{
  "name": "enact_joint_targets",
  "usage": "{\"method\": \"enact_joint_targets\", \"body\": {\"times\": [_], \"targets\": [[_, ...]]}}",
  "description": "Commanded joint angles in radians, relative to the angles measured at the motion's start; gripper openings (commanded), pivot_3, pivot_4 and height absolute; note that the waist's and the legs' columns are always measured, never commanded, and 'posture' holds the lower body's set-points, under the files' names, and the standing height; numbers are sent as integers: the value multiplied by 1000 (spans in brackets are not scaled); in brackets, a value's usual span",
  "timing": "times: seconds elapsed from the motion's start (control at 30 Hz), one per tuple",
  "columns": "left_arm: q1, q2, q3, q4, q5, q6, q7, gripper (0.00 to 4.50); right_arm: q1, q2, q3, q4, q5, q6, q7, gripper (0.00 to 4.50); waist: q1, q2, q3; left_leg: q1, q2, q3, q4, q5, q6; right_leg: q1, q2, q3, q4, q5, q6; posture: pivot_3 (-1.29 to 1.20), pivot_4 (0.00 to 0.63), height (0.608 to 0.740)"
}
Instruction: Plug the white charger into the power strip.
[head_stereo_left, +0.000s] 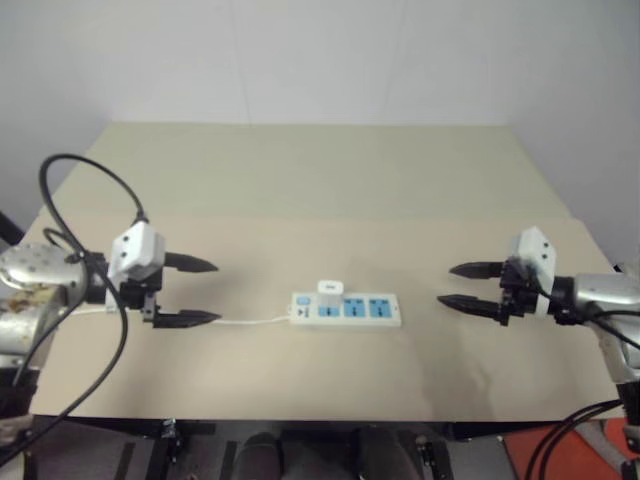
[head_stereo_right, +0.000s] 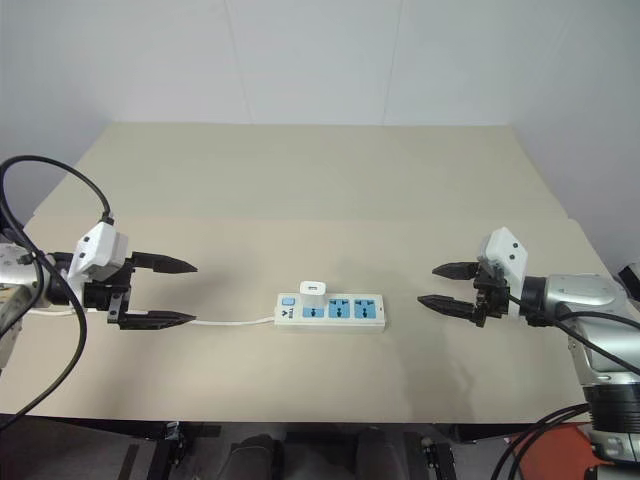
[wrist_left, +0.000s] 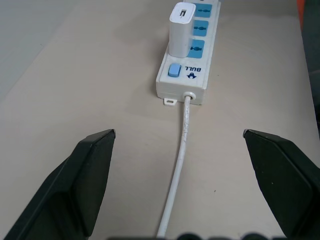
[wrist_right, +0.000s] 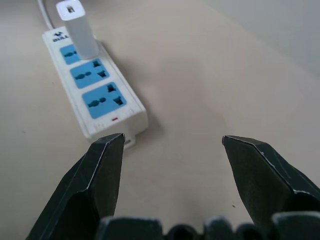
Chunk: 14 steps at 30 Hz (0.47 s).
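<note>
White charger (head_stereo_left: 331, 288) upright in power strip (head_stereo_left: 346, 310), socket nearest the cord end | strip mid-table (head_stereo_left: 300, 180) | left gripper (head_stereo_left: 195, 292) left of strip, fingers apart, empty | right gripper (head_stereo_left: 465, 287) right of strip, fingers apart, empty

Head stereo pair looks forward and down over the surface (head_stereo_left: 300, 180); each wrist camera sights low and close along its arm toward the power strip (wrist_left: 187, 60), shared by all views.
</note>
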Motion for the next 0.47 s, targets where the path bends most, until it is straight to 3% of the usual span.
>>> {"method": "enact_joint_targets", "body": {"times": [0.03, 0.47], "targets": [[-8, -3, 6, -26, -6, -4, 24, 4486, -2, -18, -27, -41, -1, 8, -31, 3783, 0, 0, 0, 0, 0, 0, 0, 0, 0, 0, 0, 0, 0, 0, 0, 0, 150, 740], [19, -21, 8, -43, -14, -13, 53, 4486, 54, -55, -37, -90, -7, 29, -75, 3783, 0, 0, 0, 0, 0, 0, 0, 0, 0, 0, 0, 0, 0, 0, 0, 0, 150, 740]]}}
